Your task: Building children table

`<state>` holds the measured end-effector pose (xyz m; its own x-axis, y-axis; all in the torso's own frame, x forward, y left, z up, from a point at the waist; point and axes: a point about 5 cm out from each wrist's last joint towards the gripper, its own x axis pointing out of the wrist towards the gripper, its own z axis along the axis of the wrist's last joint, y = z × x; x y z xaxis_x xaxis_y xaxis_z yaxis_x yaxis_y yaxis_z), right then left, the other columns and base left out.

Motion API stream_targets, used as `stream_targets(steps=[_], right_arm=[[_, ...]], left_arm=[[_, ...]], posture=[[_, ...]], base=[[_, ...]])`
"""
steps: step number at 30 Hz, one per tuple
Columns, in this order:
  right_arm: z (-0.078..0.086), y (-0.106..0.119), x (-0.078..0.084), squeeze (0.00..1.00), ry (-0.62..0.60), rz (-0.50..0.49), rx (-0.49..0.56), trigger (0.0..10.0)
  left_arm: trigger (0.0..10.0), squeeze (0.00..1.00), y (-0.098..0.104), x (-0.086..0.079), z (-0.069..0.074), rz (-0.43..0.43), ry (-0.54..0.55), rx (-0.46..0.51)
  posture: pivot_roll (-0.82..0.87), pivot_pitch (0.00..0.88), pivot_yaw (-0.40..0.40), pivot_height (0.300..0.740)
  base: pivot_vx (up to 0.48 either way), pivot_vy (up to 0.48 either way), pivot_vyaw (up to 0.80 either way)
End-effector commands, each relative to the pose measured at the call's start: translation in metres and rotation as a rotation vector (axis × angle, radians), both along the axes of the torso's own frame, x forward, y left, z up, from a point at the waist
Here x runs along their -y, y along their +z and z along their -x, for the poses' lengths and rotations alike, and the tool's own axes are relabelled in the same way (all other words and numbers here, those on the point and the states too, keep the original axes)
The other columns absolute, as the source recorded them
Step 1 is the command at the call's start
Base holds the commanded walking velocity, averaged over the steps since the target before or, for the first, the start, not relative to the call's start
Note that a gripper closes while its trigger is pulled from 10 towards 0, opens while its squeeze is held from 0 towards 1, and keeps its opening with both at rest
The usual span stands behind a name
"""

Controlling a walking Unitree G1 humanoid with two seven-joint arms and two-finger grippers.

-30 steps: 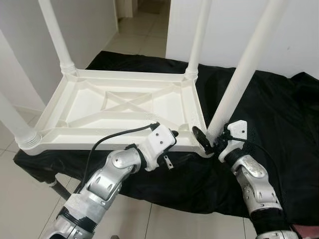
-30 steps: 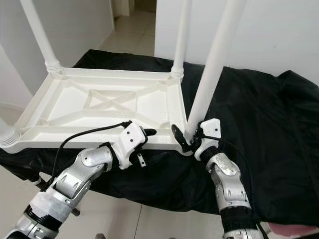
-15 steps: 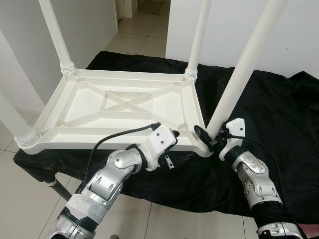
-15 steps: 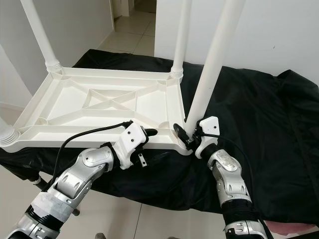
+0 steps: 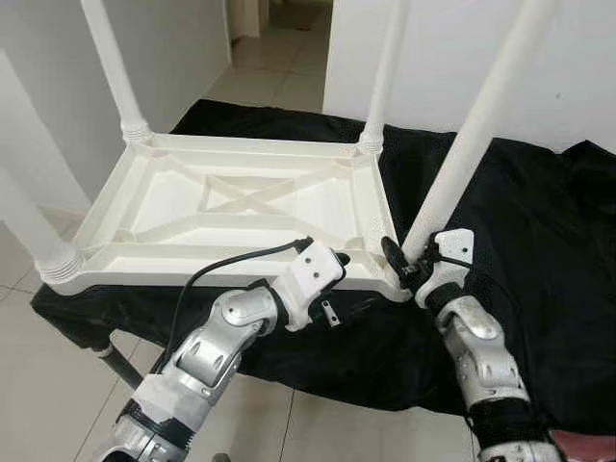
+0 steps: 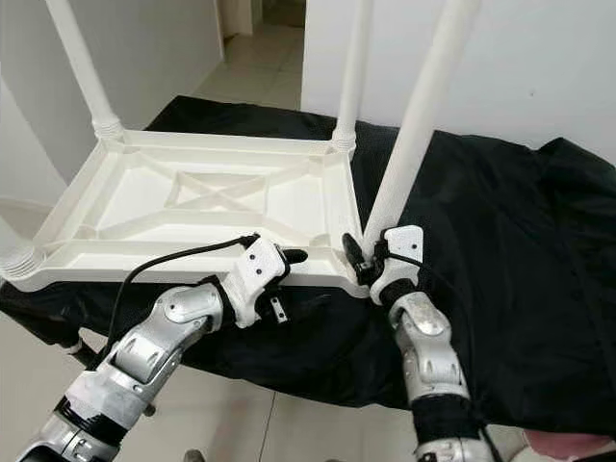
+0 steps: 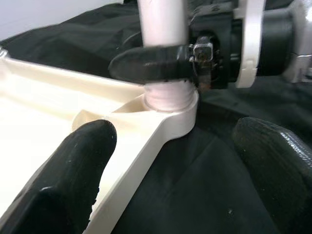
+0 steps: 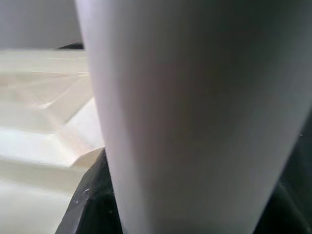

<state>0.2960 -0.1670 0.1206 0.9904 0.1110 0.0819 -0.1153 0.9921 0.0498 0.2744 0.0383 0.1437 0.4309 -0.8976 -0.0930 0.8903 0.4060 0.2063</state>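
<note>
A white plastic tabletop (image 5: 231, 207) lies upside down on a black cloth (image 5: 539, 221), with legs standing up from its corners: one at the near left (image 5: 29, 226), one at the far left (image 5: 111, 63), one at the far right (image 5: 385, 72). The left gripper (image 5: 339, 258) reaches over the near edge of the tabletop; its wrist view shows what the head views hide, the two black fingers (image 7: 73, 170) spread wide, one over the white underside and the other over the cloth, holding nothing. Just to the right, the fourth leg (image 5: 476, 130) stands tilted in the near right corner socket (image 7: 170, 105). The right gripper (image 5: 402, 262) is clamped round the base of that leg, one black finger (image 7: 146, 66) seen across it from the left wrist. The right wrist view is too close, mostly the blurred white shaft (image 8: 195, 122), with a bit of the tabletop beside it
</note>
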Motion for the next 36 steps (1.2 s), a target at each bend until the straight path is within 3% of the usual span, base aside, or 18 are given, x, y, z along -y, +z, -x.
stream_targets(steps=[1, 5, 7, 9, 11, 18, 19, 20, 21, 28, 29, 30, 31, 36], right_arm=[[0.005, -0.015, 0.007, 0.00, -0.087, -0.027, -0.077, 10.0], [0.014, -0.010, -0.012, 0.00, -0.251, -0.061, -0.067, 10.0], [0.014, -0.010, -0.012, 0.00, -0.251, -0.061, -0.067, 10.0], [0.017, -0.006, -0.022, 0.00, -0.298, -0.053, -0.055, 10.0], [0.018, -0.003, -0.027, 0.00, -0.278, -0.048, -0.032, 10.0], [0.021, 0.002, -0.020, 0.00, -0.200, -0.051, 0.022, 10.0], [0.022, 0.003, -0.018, 0.78, -0.191, -0.047, 0.028, 10.0], [0.022, 0.003, -0.018, 0.78, -0.191, -0.047, 0.028, 10.0], [0.024, 0.004, -0.019, 1.00, -0.156, -0.075, 0.044, 10.0], [0.030, 0.003, -0.018, 1.00, -0.130, -0.054, 0.052, 10.0], [0.033, 0.003, -0.014, 0.92, -0.105, -0.043, 0.068, 10.0], [0.033, 0.003, -0.014, 0.92, -0.105, -0.043, 0.068, 10.0], [0.035, 0.002, -0.009, 0.01, -0.087, -0.034, 0.078, 10.0], [0.036, 0.001, -0.003, 0.00, -0.052, -0.020, 0.081, 10.0]], left_arm=[[10.0, 0.00, 0.001, 0.001, 0.001, -0.014, -0.053, 0.002], [10.0, 0.00, 0.000, 0.002, 0.004, -0.014, -0.067, -0.005], [10.0, 0.00, 0.000, 0.002, 0.004, -0.014, -0.067, -0.005], [10.0, 0.00, 0.001, 0.003, 0.005, 0.004, -0.060, -0.007], [10.0, 0.00, 0.003, 0.003, 0.003, 0.027, -0.040, -0.012], [10.0, 0.00, 0.004, 0.005, 0.003, 0.048, -0.035, -0.015], [10.0, 0.00, 0.004, 0.005, 0.003, 0.047, -0.040, -0.017], [10.0, 0.00, 0.004, 0.005, 0.003, 0.047, -0.040, -0.017], [10.0, 0.00, 0.004, 0.005, 0.004, 0.045, -0.041, -0.017], [10.0, 0.00, 0.004, 0.002, 0.004, 0.041, -0.031, -0.017], [10.0, 0.00, 0.003, 0.001, 0.004, 0.035, -0.023, -0.006], [10.0, 0.00, 0.003, 0.001, 0.004, 0.035, -0.023, -0.006], [10.0, 0.00, 0.002, -0.001, 0.004, 0.031, -0.013, 0.006], [10.0, 0.00, 0.002, -0.006, 0.002, 0.046, 0.025, 0.022]], posture=[[-0.07, 0.000, -0.016, 0.740], [-0.08, 0.000, -0.015, 0.740], [-0.08, 0.000, -0.015, 0.740], [-0.08, 0.000, -0.017, 0.740], [-0.09, 0.000, -0.013, 0.740], [-0.10, 0.000, -0.014, 0.740], [-0.10, 0.000, -0.013, 0.740], [-0.10, 0.000, -0.013, 0.740], [-0.09, 0.000, -0.016, 0.740], [-0.08, 0.000, -0.013, 0.740], [-0.08, 0.000, -0.019, 0.740], [-0.08, 0.000, -0.019, 0.740], [-0.08, 0.000, -0.021, 0.740], [-0.08, 0.000, -0.036, 0.740]], base=[[0.000, 0.000, 0.00], [0.000, 0.000, 0.00], [0.000, 0.000, 0.00], [0.000, 0.000, 0.00], [0.000, 0.000, 0.00], [0.000, 0.000, 0.00], [0.000, 0.000, 0.00], [0.000, 0.000, 0.00], [0.000, 0.000, 0.00], [0.000, 0.000, 0.00], [0.000, 0.000, 0.00], [0.000, 0.000, 0.00], [0.000, 0.000, 0.00], [0.000, 0.000, 0.00]])
